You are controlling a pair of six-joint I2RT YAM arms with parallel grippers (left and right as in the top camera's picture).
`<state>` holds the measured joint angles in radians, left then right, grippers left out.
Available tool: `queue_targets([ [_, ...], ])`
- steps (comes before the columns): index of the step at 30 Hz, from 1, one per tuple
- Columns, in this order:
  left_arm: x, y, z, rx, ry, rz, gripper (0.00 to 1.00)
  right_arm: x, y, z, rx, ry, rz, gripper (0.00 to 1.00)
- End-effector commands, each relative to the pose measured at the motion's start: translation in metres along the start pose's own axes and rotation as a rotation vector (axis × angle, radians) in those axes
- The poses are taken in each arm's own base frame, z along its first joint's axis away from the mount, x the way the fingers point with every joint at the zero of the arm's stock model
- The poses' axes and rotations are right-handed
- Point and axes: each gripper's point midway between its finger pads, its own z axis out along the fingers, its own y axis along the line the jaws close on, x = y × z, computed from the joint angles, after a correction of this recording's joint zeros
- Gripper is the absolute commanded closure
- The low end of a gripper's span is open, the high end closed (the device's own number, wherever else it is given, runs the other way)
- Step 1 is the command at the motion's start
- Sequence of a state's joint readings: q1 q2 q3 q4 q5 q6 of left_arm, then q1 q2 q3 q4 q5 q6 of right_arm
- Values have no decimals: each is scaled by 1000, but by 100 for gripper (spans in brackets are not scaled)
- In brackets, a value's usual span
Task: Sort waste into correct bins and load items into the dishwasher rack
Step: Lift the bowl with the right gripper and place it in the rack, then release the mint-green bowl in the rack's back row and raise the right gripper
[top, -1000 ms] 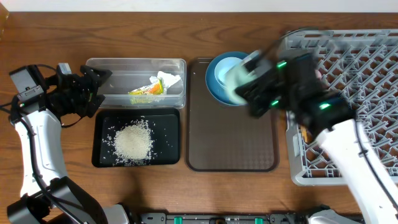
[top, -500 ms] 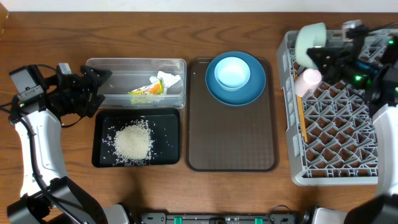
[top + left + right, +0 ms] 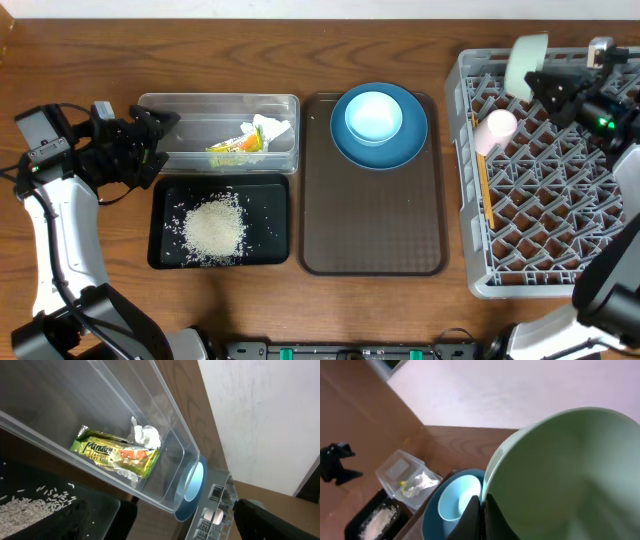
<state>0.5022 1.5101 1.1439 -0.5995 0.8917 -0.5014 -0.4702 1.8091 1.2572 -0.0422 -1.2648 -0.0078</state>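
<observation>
I've got my left arm (image 3: 60, 230) reaching forward with the wrist bent inward. The left gripper (image 3: 152, 138) hangs with its jaws spread wide and nothing between them. My right arm (image 3: 628, 190) stretches far forward. The right gripper (image 3: 550, 85) is clamped tight, with the mint-green bowl (image 3: 525, 62) rim pinched between its fingers (image 3: 470, 512).

Shows warm brown with streaked wood grain on the worktop (image 3: 300, 40). Grey all over the dishwasher rack (image 3: 560, 200), in an openwork lattice pattern. Pale mint green on the bowl (image 3: 525, 62), soft pink on the cup (image 3: 497, 127), light tan on the chopsticks (image 3: 484, 195). Dark blue on the plate (image 3: 385, 158), light blue on the saucer (image 3: 373, 117), dull dark brown on the serving tray (image 3: 370, 230). Clear on the tub (image 3: 190, 140); printed yellow, green and orange on the wrapper (image 3: 235, 147); white on the napkin (image 3: 270, 130). Glossy black on the shallow tray (image 3: 265, 250), white on the rice (image 3: 212, 228).
</observation>
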Motion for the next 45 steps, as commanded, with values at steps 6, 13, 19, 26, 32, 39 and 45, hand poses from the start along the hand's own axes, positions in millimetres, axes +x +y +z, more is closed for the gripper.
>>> queue_targets([
  [6,-1,-3,-2,11,1,-6,6,32,-48,-10,6,1,180,99],
  [13,-1,-3,-2,11,1,-6,6,31,-66,-37,51,-41,305,99],
  [19,-1,-3,-2,11,1,-6,6,35,-77,-61,91,-69,423,83],
  [26,-1,-3,-2,11,1,-6,6,41,-82,-75,114,-81,502,1],
  [32,-1,-3,-2,11,1,-6,6,40,-91,-95,143,-120,580,1],
  [39,-1,-3,-2,11,1,-6,6,40,-104,-125,195,-182,706,1],
  [45,-1,-3,-2,11,1,-6,6,37,-104,-133,234,-195,725,1],
])
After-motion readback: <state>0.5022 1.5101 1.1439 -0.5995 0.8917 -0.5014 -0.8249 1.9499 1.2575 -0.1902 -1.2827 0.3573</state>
